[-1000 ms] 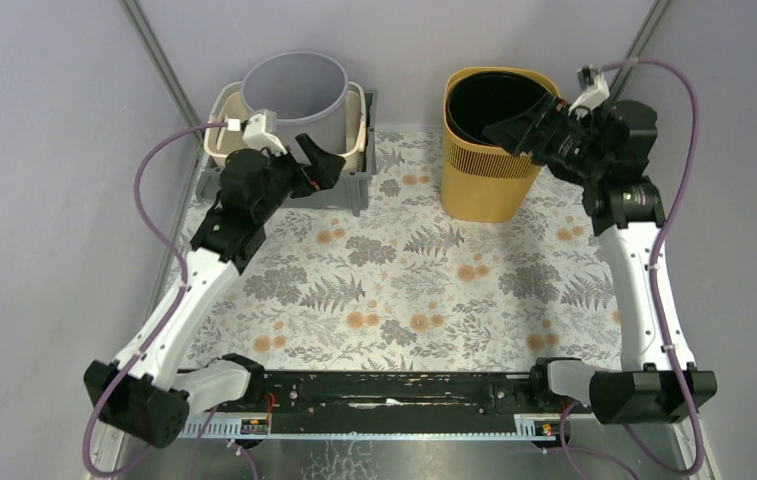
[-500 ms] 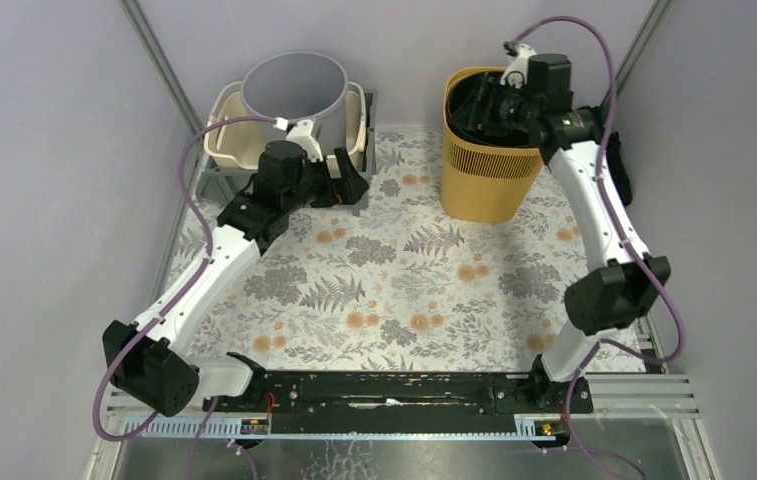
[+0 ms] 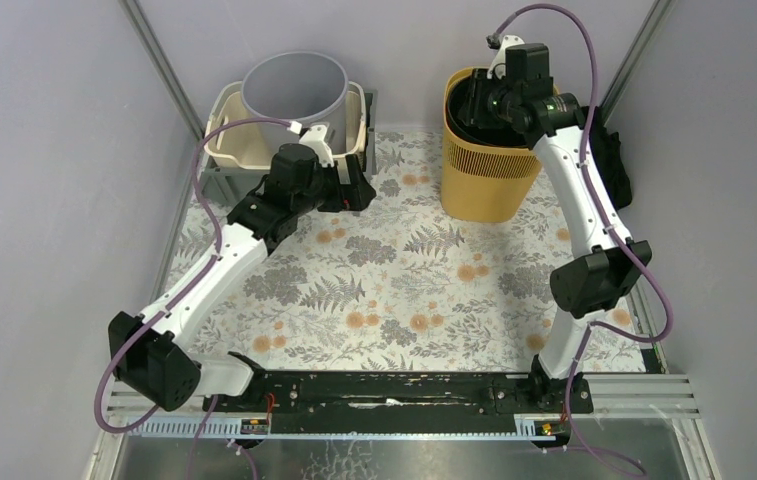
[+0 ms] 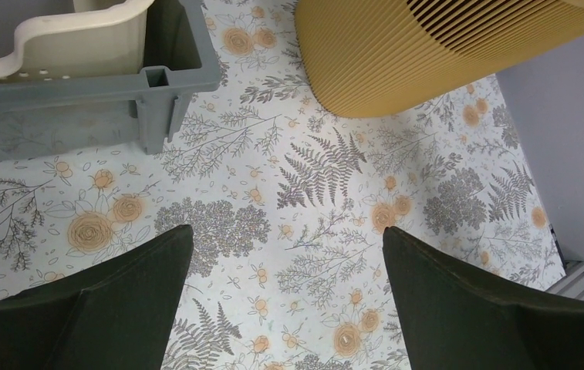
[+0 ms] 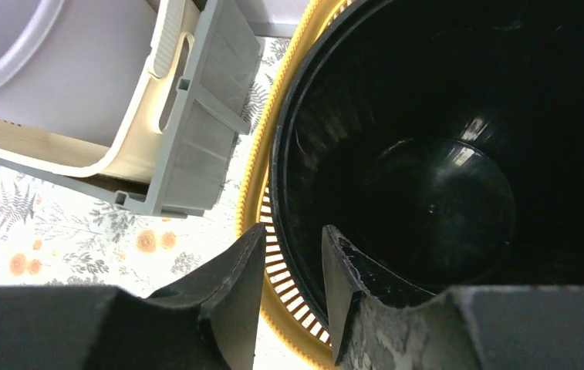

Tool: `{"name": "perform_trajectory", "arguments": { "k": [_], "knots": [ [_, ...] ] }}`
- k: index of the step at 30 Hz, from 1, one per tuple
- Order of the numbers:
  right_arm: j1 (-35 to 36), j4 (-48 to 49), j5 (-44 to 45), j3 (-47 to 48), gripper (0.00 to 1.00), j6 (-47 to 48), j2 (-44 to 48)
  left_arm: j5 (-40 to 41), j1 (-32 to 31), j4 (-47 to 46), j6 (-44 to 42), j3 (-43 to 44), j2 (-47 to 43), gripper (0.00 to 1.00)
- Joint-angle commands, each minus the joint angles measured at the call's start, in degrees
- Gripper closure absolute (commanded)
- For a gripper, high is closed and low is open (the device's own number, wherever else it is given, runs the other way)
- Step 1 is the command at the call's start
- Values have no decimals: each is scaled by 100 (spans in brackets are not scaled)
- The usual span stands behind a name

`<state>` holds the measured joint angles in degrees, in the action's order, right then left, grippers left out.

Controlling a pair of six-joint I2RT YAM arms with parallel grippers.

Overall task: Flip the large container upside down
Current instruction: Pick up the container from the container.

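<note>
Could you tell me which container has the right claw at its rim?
The yellow ribbed bin, standing alone; the grey bucket, cream tub and crate sit nested.

Pale grey walls, floral tablecloth

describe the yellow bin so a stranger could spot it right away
At the far right corner of the floral table, across from the grey crate, stands the yellow bin. Only it has ribbed, slatted walls and a black liner inside.

5 containers, 2 claws
</note>
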<state>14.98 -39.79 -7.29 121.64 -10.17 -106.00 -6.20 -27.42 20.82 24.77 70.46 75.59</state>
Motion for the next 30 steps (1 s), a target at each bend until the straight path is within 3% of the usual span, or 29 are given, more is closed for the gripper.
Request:
{"name": "perform_trajectory", "arguments": {
  "k": [1, 19, 30],
  "knots": [
    [107, -159, 330, 241, 61, 271, -65, 82, -78, 54, -106, 150, 98, 0],
    [237, 49, 194, -110, 55, 365, -75, 85, -115, 60, -132, 168, 165, 0],
    [451, -456, 1102, 206, 55, 814, -506, 115, -123, 208, -141, 279, 221, 0]
  ]
}}
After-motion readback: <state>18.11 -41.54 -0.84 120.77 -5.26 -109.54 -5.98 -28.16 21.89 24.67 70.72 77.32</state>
